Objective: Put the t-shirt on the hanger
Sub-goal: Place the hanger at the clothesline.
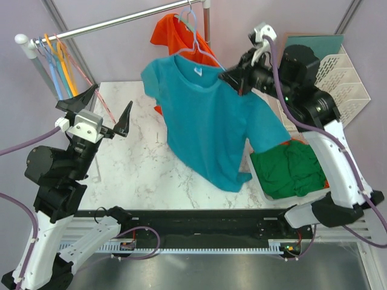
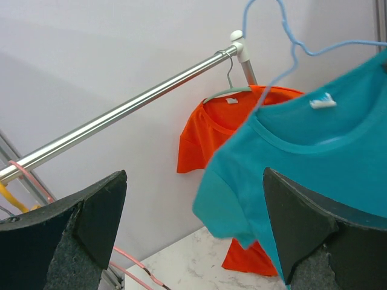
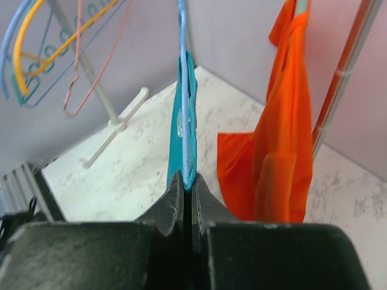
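The teal-blue t-shirt (image 1: pixel 208 121) hangs on the pale-blue hanger (image 1: pixel 195 42), held in the air over the marble table. The hanger's hook sticks up out of the collar, close to the rail. My right gripper (image 1: pixel 233 78) is shut on the shirt's shoulder with the hanger arm inside it; its wrist view shows the jaws pinching teal cloth (image 3: pixel 181 145) and the hanger wire (image 3: pixel 182 78) edge-on. My left gripper (image 1: pixel 104 113) is open and empty, left of the shirt. Its wrist view shows the t-shirt (image 2: pixel 314 157) and the hanger hook (image 2: pixel 284 36) ahead.
A metal rail (image 1: pixel 121 21) crosses the back, with an orange t-shirt (image 1: pixel 172 33) hanging on it and several spare hangers (image 1: pixel 57 63) at its left end. A dark green garment (image 1: pixel 290 169) lies in a tray at right. A white rack (image 1: pixel 344 78) stands far right.
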Controlling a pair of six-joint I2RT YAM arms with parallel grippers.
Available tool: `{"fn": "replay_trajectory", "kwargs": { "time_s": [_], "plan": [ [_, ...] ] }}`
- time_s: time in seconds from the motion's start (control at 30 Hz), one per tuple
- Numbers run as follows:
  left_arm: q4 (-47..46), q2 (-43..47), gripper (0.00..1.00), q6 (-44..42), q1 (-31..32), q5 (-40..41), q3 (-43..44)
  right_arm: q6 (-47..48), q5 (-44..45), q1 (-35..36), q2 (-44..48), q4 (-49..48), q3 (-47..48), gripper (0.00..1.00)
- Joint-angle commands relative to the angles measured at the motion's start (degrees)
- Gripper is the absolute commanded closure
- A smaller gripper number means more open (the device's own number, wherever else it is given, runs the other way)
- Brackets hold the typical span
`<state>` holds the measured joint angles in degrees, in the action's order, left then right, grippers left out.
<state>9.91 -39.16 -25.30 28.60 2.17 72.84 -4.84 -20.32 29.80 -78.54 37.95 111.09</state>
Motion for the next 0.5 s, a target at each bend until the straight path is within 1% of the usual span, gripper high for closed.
{"fn": "replay_trajectory", "kwargs": {
  "time_s": [0.0, 0.1, 0.27, 0.47],
  "plan": [
    [-2.79, 0.31, 0.01, 2.36, -0.39, 1.52, -1.3, -3.33, 6.86, -0.09, -8.0, -16.67, 10.89, 1.0],
    [-3.14, 0.66, 0.01, 2.27, -0.39, 1.43, -1.65, -4.47, 8.01, -0.09, -12.84, -23.51, 14.06, 1.0],
    [-3.76, 1.45, 0.01, 1.48, -0.39, 1.96, -3.14, -11.58, 9.15, 0.43, -19.71, -26.7, 19.16, 1.0],
    [-3.5, 2.15, 0.01, 0.6, -0.39, 1.78, -3.58, -11.95, 10.2, 2.01, -23.58, -29.51, 16.37, 1.0]
  ]
}}
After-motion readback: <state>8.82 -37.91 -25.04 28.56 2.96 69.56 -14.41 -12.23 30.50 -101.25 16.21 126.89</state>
